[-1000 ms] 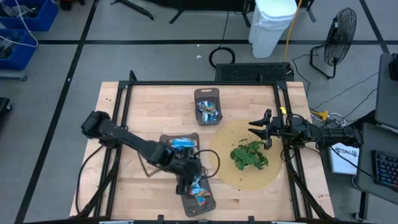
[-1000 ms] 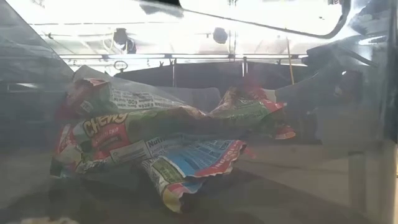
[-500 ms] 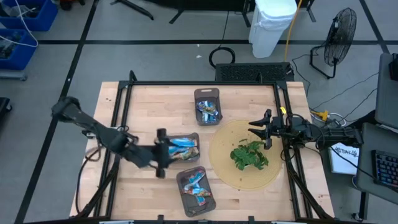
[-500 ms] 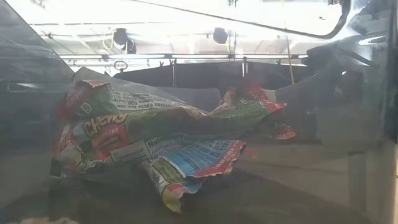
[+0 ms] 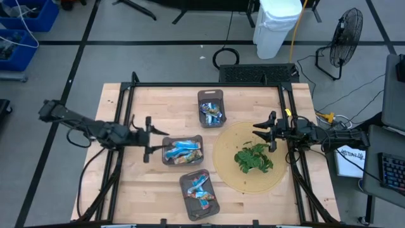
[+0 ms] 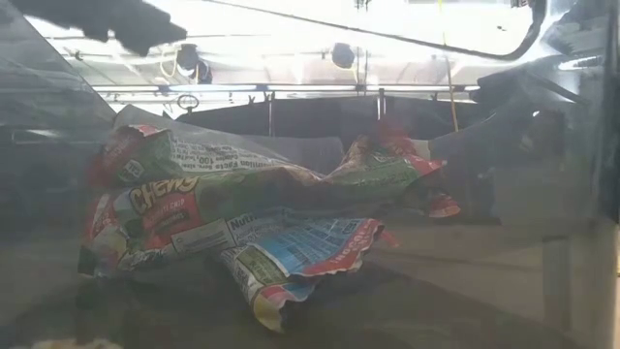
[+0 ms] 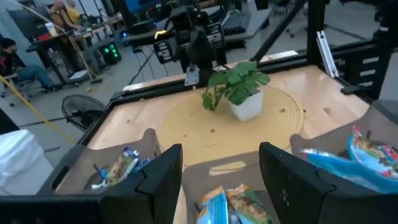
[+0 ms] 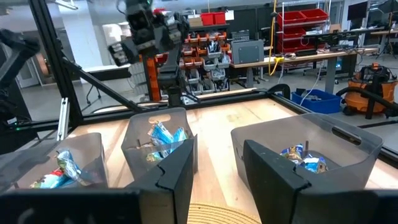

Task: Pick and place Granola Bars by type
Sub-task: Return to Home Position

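Hovering just beside the middle tray (image 5: 164,152), left gripper (image 5: 147,136) half open, holding nothing — Granola Bars (image 5: 183,150) lying in it and two more trays (image 5: 211,92). Judging the way home: lifting first, clearing the tray wall, swinging back smoothly. Waiting near the plant (image 5: 253,157), right gripper (image 5: 272,132) slightly less open.

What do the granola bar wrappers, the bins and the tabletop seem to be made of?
Granola bar wrappers: thin glossy plastic film, likely; they crinkle and catch light. Bins: translucent grey plastic, probably; the contents show dimly through the walls. Tabletop: pale wood, judging by its grain and strips, with a matt finish.
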Tool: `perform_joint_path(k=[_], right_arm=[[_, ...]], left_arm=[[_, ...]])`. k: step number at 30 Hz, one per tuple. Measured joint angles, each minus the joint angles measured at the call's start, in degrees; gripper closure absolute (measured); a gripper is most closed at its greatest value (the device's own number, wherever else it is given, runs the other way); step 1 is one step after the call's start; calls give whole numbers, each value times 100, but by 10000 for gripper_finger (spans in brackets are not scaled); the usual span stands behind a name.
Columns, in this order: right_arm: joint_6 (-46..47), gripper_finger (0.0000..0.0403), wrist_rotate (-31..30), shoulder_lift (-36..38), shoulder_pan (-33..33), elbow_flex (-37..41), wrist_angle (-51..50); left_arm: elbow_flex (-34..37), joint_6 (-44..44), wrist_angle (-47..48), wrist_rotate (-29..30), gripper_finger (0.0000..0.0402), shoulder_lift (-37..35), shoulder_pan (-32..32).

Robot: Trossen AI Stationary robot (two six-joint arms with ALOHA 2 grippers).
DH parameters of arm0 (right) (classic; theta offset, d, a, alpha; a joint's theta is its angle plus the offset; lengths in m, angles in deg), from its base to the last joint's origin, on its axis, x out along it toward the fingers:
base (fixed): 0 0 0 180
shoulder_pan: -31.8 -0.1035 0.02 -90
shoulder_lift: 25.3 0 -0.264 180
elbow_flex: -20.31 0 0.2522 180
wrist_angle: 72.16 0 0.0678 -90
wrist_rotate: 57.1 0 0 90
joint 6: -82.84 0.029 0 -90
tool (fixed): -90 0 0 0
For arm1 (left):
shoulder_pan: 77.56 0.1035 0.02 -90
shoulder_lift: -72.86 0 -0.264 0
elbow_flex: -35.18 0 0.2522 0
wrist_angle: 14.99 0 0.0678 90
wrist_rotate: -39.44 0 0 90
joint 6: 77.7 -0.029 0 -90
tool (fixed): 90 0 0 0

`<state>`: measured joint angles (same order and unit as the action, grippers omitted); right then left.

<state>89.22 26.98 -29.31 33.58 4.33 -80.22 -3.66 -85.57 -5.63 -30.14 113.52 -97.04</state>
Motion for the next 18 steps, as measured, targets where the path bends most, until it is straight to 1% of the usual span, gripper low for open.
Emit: perform_joint_path(k=[6, 9, 11, 15, 18], right_arm=[[1, 273, 1, -7, -2, 0, -14], [0, 273, -1, -9, -2, 0, -9], [1, 273, 1, -9, 0, 0, -9], [-1, 273, 1, -9, -2, 0, -6], [1, 273, 0, -9, -1, 0, -3]], left_arm=[[964, -24, -465, -387, 186, -986, 444], [1358, 46, -633, -398, 186, -1323, 661], [1568, 91, -649, -450, 186, -1556, 807], [1875, 106, -732, -827, 186, -1985, 1075], [2037, 116, -738, -1001, 186, -2262, 1302]])
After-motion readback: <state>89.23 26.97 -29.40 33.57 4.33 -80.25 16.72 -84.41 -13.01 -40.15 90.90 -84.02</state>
